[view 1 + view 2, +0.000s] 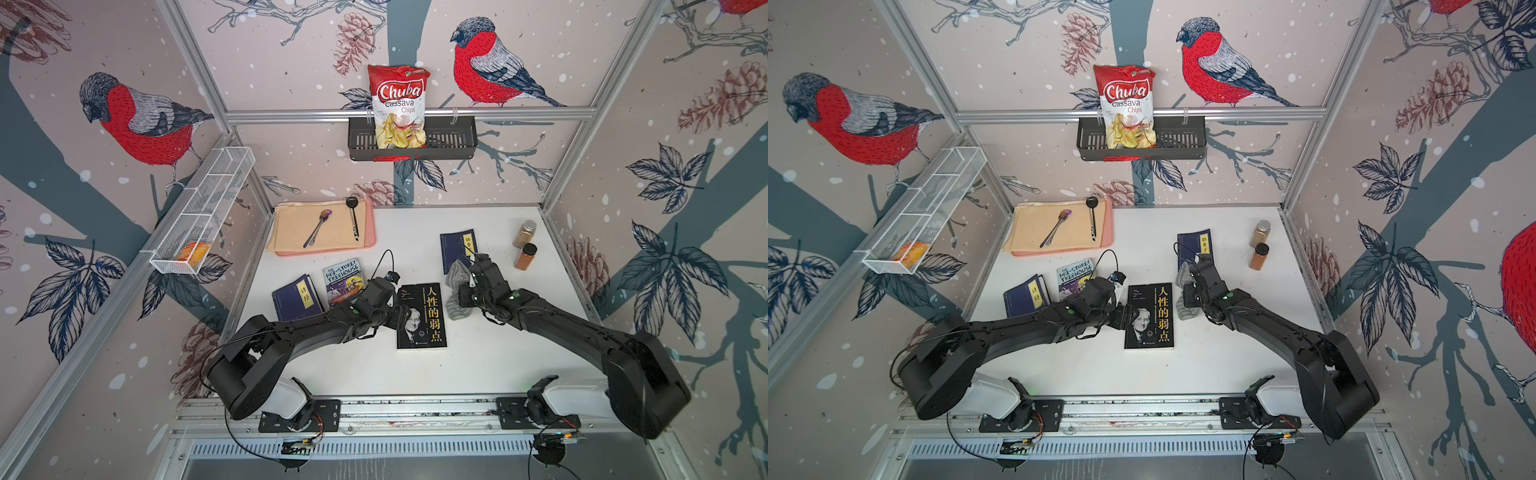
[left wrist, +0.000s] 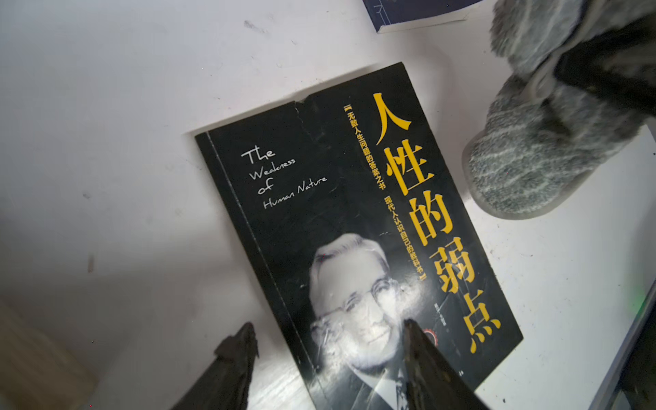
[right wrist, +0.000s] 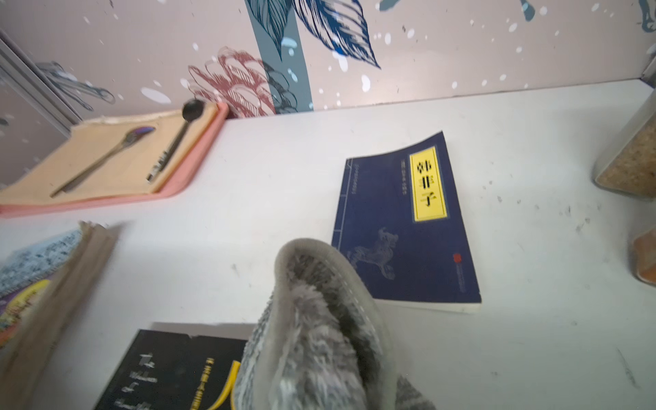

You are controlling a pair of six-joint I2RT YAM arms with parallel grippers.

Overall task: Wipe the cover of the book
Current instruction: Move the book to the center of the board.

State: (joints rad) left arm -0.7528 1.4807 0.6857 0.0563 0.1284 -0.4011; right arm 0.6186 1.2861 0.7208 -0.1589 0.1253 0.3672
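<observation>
The book has a black cover with yellow characters and a man's portrait. It lies flat in the middle of the white table. My left gripper is open, straddling the book's spine edge. One fingertip is over the portrait and the other is over the bare table. My right gripper is just right of the book, shut on a fluffy grey cloth. The cloth hangs beside the book's upper right corner and hides the fingers.
A dark blue book lies behind the right gripper. Two spice jars stand at the far right. A Treehouse book and another blue book lie left. A pink tray with spoons sits at the back left.
</observation>
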